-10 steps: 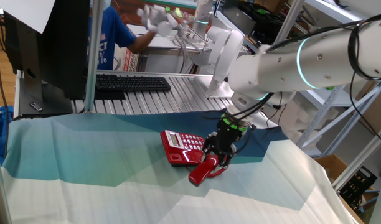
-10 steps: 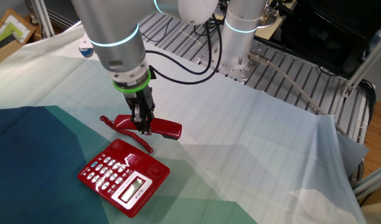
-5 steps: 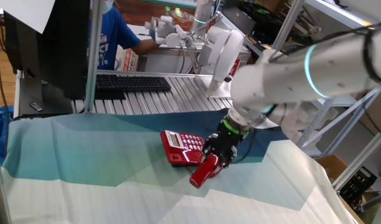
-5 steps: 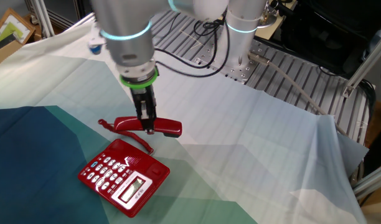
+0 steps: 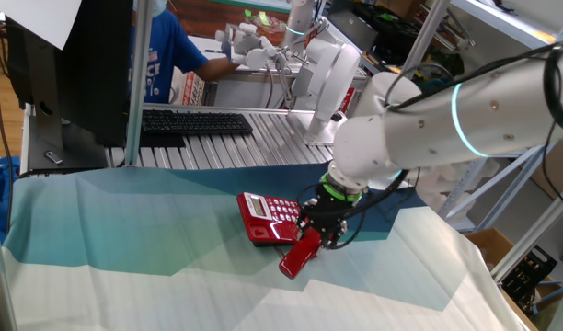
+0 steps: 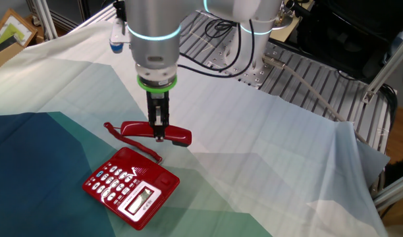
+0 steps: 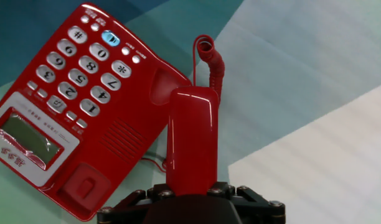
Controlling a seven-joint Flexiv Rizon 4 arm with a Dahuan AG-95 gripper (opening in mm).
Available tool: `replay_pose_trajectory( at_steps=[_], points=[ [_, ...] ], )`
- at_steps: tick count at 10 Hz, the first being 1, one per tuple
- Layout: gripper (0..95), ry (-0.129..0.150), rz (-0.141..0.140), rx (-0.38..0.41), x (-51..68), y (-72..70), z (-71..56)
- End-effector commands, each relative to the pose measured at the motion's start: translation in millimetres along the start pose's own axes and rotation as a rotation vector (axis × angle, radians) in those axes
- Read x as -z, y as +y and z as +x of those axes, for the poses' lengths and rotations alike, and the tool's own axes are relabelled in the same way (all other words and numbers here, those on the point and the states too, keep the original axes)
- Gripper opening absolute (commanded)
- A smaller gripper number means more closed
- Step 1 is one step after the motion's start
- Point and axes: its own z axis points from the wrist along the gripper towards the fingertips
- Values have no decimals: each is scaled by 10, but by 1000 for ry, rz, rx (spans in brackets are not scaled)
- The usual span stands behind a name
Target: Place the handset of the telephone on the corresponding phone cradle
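So the gripper (image 6: 159,133) points straight down and it's clamped across the middle of the handset (image 6: 157,132), jaws about half closed on the red body. In the other fixed view the handset sits roughly level, just off the phone (image 6: 130,187), up at about 1 o'clock from it, not touching the base. The cradle (image 7: 119,146) is empty, you can see its two recesses along the keypad's right edge in the hand view. Coiled cord (image 7: 209,59) curls out from the handset's far end, toward 12 o'clock. Everything's on a teal and white cloth (image 6: 267,158). Black keyboard (image 5: 195,122) sits well back on the table.
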Motion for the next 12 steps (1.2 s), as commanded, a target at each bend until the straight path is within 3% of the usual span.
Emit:
replay_pose_trajectory(
  at_steps=[1, 4, 7, 9, 12],
  points=[
    [0, 73, -9, -81, 5, 9, -7],
    [0, 91, -17, -233, 26, 50, -43],
    [0, 120, 1, -406, 76, 136, -130],
    [0, 137, 2, -458, 92, 163, -160],
    [0, 164, 18, -479, 113, 354, -295]
  ],
)
